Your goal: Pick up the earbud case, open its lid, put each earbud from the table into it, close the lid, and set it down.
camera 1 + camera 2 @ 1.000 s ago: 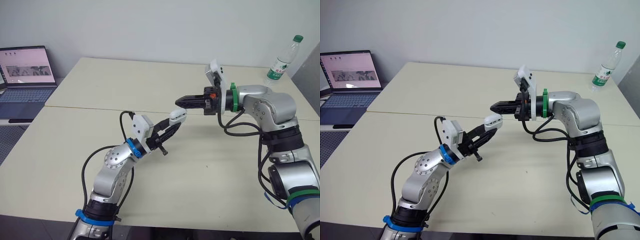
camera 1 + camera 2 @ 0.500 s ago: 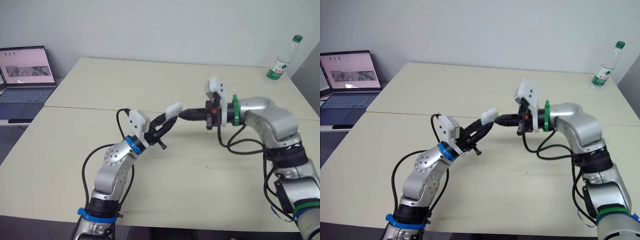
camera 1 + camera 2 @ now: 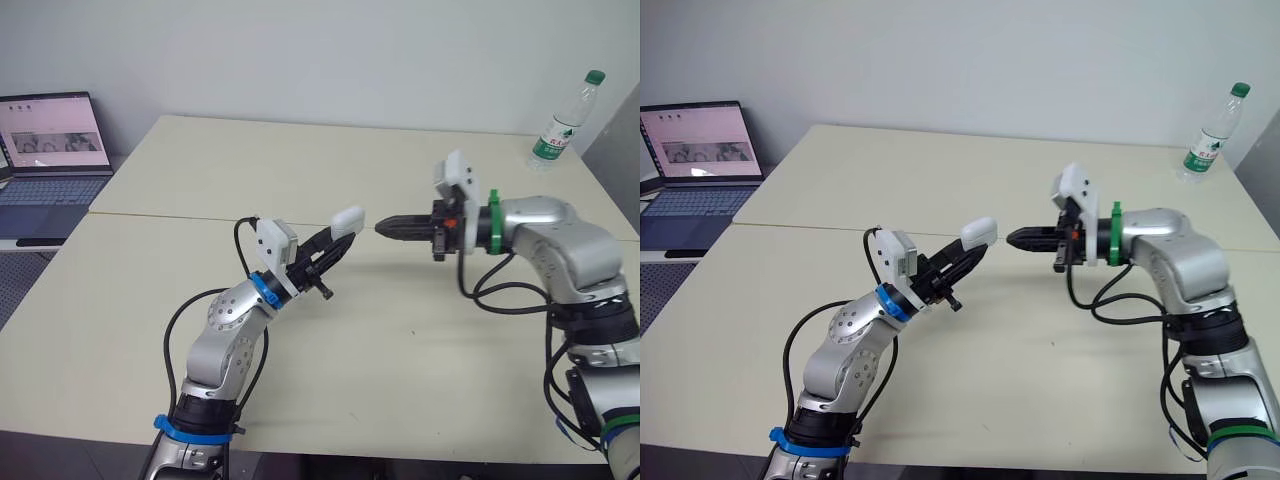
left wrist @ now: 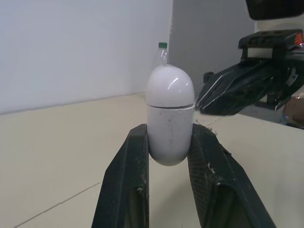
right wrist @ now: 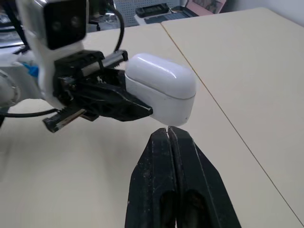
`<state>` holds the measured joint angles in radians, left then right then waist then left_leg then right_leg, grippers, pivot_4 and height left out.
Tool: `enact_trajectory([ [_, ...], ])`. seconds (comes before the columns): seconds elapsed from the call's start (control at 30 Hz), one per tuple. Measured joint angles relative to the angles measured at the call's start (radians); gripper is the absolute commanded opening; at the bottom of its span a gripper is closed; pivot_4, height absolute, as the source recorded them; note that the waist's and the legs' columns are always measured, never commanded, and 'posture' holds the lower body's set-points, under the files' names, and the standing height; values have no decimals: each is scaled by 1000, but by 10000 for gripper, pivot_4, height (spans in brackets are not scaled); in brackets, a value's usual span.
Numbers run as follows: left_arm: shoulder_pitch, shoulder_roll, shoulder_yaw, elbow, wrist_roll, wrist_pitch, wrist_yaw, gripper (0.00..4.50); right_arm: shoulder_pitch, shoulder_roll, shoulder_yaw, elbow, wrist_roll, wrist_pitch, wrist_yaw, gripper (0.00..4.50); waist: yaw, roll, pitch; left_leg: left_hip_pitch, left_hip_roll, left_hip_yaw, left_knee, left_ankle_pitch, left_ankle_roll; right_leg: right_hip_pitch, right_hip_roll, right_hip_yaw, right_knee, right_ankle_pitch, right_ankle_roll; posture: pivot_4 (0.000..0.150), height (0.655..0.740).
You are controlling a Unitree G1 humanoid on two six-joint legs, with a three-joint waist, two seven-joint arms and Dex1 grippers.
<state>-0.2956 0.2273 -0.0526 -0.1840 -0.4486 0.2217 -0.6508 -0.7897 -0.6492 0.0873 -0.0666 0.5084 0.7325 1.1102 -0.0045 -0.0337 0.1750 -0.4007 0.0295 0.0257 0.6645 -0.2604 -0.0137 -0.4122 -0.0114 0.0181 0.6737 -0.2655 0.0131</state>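
My left gripper (image 3: 338, 238) is shut on the lower half of the white earbud case (image 3: 348, 218), holding it in the air over the middle of the table (image 3: 300, 160). In the left wrist view the case (image 4: 169, 116) stands upright between the fingers (image 4: 134, 156) with its lid closed. My right gripper (image 3: 384, 227) is shut, with nothing held. It points at the case from the right, a short gap away. In the right wrist view its tips (image 5: 167, 133) sit just below the case (image 5: 159, 88).
An open laptop (image 3: 50, 150) sits on a surface to the left of the table. A plastic water bottle (image 3: 565, 120) with a green cap stands at the far right corner. A seam (image 3: 200, 217) runs across the tabletop under both grippers.
The right gripper came in to touch the case half a second ago and has since backed off to the right. The left gripper lifted the case slightly and holds it; the lid stays closed.
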Motion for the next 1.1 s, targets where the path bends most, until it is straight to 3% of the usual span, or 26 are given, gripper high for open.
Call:
enact_trajectory([
  [0.2, 8, 14, -2, -7, -3, 11, -13, 7435, -53, 118, -85, 5, 33, 15, -132, 332, -7, 0, 0, 1, 2, -1, 0, 0, 0, 0, 2, 0, 2, 0, 0, 1500, 7400],
  [0.4, -17, 8, -20, -3, 36, -10, -6, 7435, 33, 231, -18, -93, 9, 19, -272, 332, -2, 0, 0, 0, 0, 0, 0, 0, 0, 0, 0, 0, 1, 0, 0, 1500, 7400],
  [0.87, -19, 14, -1, -4, 11, 26, 6, 7435, 92, 187, -15, -144, 32, 41, -291, 332, -1, 0, 0, 0, 0, -1, 0, 0, 0, 0, 1, 0, 1, 0, 0, 1500, 7400],
  [0.97, -15, 31, 10, -57, -71, 160, 19, 7435, 91, 140, -51, -139, 43, -14, -235, 5927, -2, 0, 0, 0, 0, -1, 0, 0, 0, 0, 1, 0, 0, 0, 0, 1500, 7400],
  [1.1, -24, 46, 100, -87, -258, 446, 136, 7435, 138, 48, -73, -117, 33, -137, -106, 20546, -1, 0, 0, 0, 0, -2, 0, 0, 0, 1, 1, -1, 0, 0, 0, 1500, 7400],
])
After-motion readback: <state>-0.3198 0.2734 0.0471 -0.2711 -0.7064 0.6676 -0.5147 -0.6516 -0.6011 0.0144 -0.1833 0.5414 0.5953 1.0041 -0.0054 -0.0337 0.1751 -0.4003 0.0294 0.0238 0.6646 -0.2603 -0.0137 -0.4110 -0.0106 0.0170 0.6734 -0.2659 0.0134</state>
